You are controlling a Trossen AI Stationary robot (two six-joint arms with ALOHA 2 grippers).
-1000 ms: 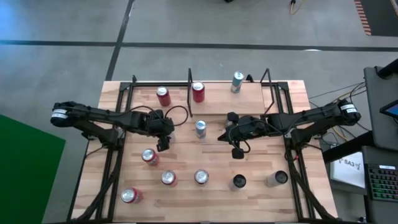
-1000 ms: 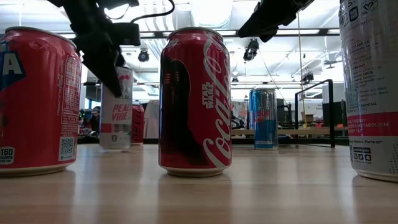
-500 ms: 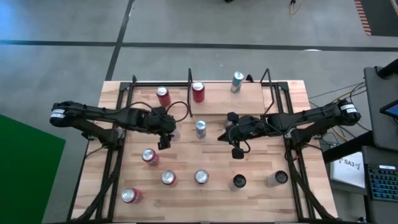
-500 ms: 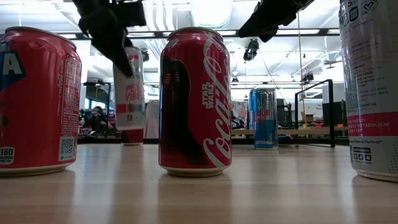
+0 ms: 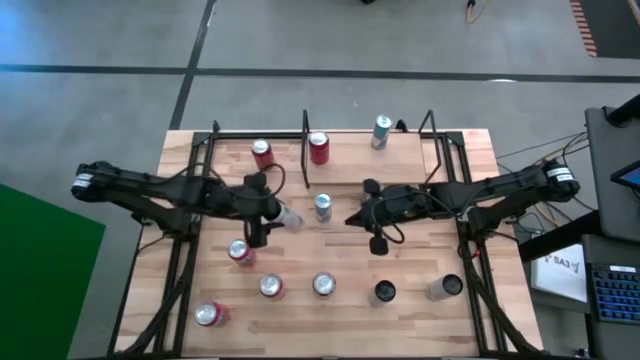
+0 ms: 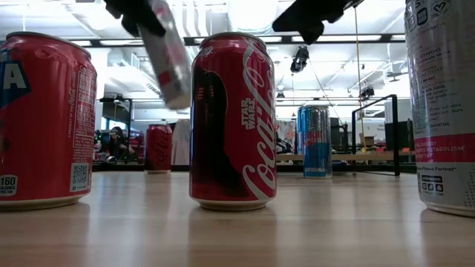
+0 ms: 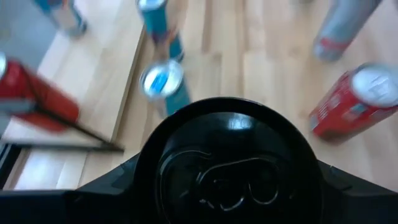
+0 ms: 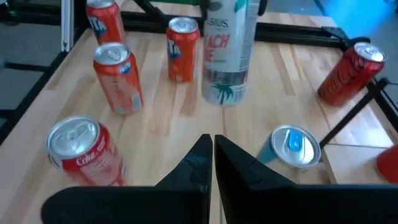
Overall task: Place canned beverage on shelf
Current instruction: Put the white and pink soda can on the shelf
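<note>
High view: eleven cans [image 5: 323, 285], one shelf [image 5: 400, 160], two arms.

Red-and-black aluminium can [image 6: 233, 122], low view: "Coca-Cola", "STAR WARS"; tall white slim can [image 8: 229, 50] just ahead of shut right pincer [image 8: 210, 157]: "PEACH"; neighbouring red can [image 8: 85, 152]: blue logo

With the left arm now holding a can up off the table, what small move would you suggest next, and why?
Probably carry it toward the shelf. The left end effector holds the white can tilted in the air, short of the shelf, whose board has bare space beside the teal can.
</note>
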